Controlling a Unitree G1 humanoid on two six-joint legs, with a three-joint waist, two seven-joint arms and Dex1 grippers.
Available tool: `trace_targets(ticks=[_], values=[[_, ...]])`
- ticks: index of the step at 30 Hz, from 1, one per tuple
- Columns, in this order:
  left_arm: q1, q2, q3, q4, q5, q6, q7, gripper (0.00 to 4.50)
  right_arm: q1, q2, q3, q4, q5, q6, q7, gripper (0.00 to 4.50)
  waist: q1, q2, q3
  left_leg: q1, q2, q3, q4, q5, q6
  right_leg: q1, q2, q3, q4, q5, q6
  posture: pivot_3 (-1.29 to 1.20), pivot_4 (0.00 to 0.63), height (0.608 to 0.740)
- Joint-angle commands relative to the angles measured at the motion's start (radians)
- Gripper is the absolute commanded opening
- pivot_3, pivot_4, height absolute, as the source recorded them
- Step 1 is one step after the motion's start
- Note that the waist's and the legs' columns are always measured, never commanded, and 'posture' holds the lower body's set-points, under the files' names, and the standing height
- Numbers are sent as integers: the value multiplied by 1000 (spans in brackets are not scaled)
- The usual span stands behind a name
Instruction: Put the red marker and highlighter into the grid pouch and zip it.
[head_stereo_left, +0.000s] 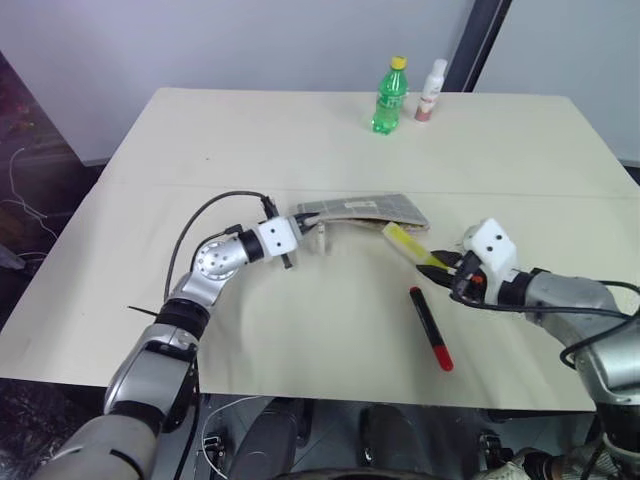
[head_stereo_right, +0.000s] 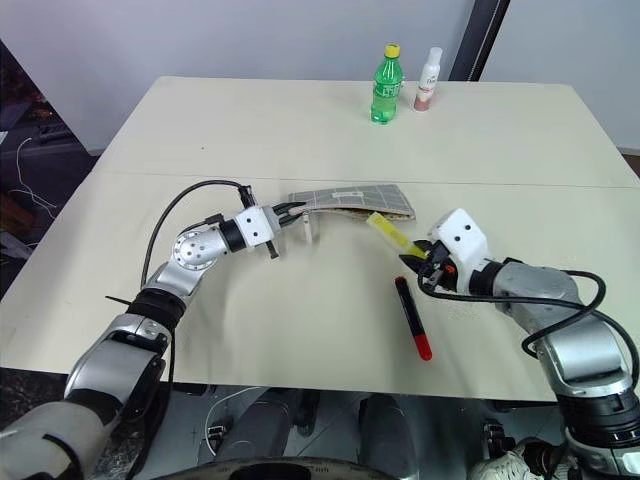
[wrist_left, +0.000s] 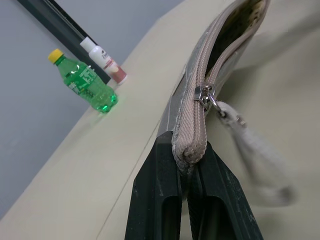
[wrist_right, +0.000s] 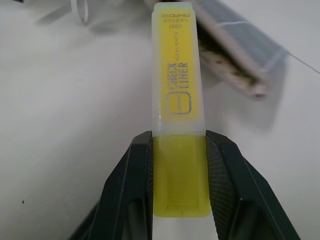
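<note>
- the left gripper has its jaws closed tight on the end of the pouch, pinching the fabric just behind the zipper's end.
- the left wrist view shows the zipper slider sitting close to that pinched end, with a pale pull tab hanging from it.
- beyond the slider the pouch mouth gapes open along the zipper edge, with a speckled lining showing inside.
- the pouch lies across the middle of the surface, and its pinched end seems to be raised a little off it, though the head views do not make that certain.
- the right gripper has its jaws partly closed on the highlighter, clamping its bright yellow body from both sides.
- the highlighter's paler cap end sticks out past the jaws and points toward the right end of the pouch, near it but not touching.
- the highlighter is held off the surface, tilted with the cap end downward.
- the marker lies flat on the surface just in front of the right gripper, apart from it, black end toward the pouch and red end toward the near edge.
- a green bottle and a small white bottle stand side by side at the far edge, well apart from the pouch.
</note>
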Motion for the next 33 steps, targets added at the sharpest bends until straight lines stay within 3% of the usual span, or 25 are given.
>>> trace_targets(ticks=[1, 13, 19, 22, 27, 33], values=[[-11, -8, 3, -34, 3, -21, 15, 0, -6, 10, 18, 4, -33, -53, -4, 861, 0, 0, 0, 0, 0, 0, 0, 0, 0, 0, 0, 0, 0, 0, 0, 0, 150, 740], [12, -1, -45, -79, 67, -63, 10, 0, -38, 29, 44, 11, -46, -17, -13, 861, 0, 0, 0, 0, 0, 0, 0, 0, 0, 0, 1, 0, 1, 0, 0, 0, 150, 740], [25, -9, -80, -142, 64, -58, -27, 0, -152, -36, 187, 14, -185, 5, -13, 861, -3, 0, 0, 0, 0, 0, 0, 0, 0, 0, 1, 0, 1, 0, 0, 0, 150, 740], [27, -12, -91, -159, 63, -51, -40, 0, -222, -6, 242, 15, -205, 36, -17, 861, -3, 0, 0, 0, 0, 0, 0, 0, 0, -1, 1, 0, 1, 0, 0, 0, 150, 740], [28, -25, -92, -157, 31, -37, -77, 0, -282, -27, 365, 58, -339, -155, 31, 861, 0, 0, 0, 0, 0, 0, 0, 0, 0, -1, 1, 0, 1, 0, 0, 0, 150, 740], [34, -41, -67, -186, -22, 7, -97, 0, -306, 12, 396, 100, -398, -235, 54, 861, -1, 0, 0, 0, 0, 0, 0, 0, 0, -1, 1, 0, 2, 0, 0, 0, 150, 740]])
